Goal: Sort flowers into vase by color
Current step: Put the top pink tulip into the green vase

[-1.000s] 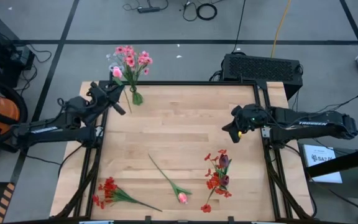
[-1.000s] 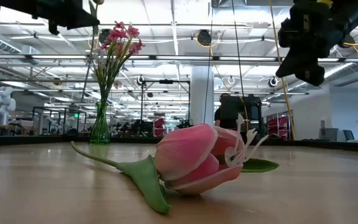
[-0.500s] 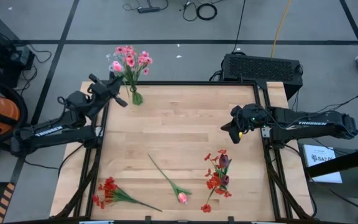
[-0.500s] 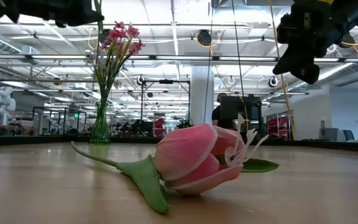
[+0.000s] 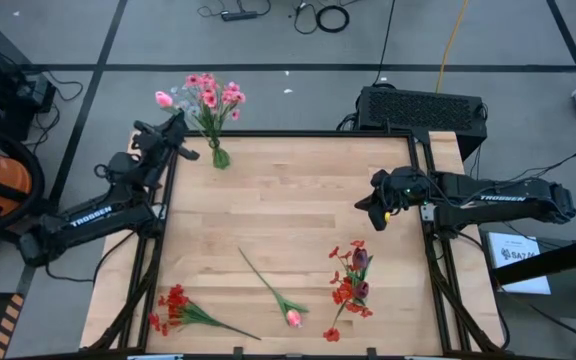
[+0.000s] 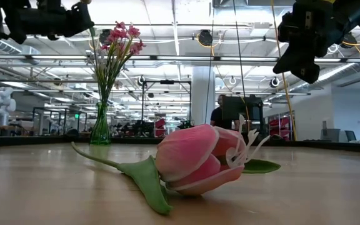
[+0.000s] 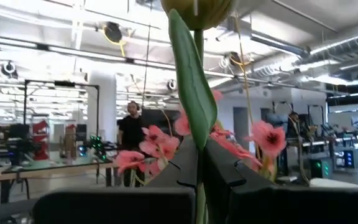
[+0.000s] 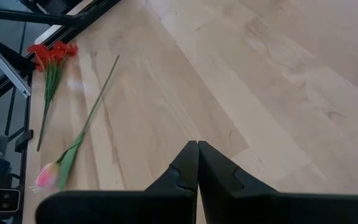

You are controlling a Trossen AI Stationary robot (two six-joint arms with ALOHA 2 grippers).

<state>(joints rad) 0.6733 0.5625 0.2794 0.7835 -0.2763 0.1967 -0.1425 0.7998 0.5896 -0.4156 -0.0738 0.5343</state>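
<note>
High view: left gripper (image 5: 173,131) off table's far-left corner, fingers pinched on stem of pink tulip (image 5: 163,99), bud beyond table edge, just beside green vase (image 5: 220,157) holding pink cluster (image 5: 213,93). Right gripper (image 5: 370,212) shut, empty, hovering over right side of table (image 5: 288,200).

Risks, judged:
- Thin stem, long lever; may swivel or slip in pinch.
- Stem tip may miss narrow vase mouth, snag pink cluster, tip vase.

Loose on near table: second tulip (image 5: 293,318), red cluster (image 5: 175,303); red bunch (image 5: 353,280) near right.

We see a black box (image 5: 421,108) on the floor just beyond the counter's (image 5: 288,210) far right corner. A person (image 6: 220,116) stands in the room behind, and cables (image 5: 320,16) lie on the floor.
</note>
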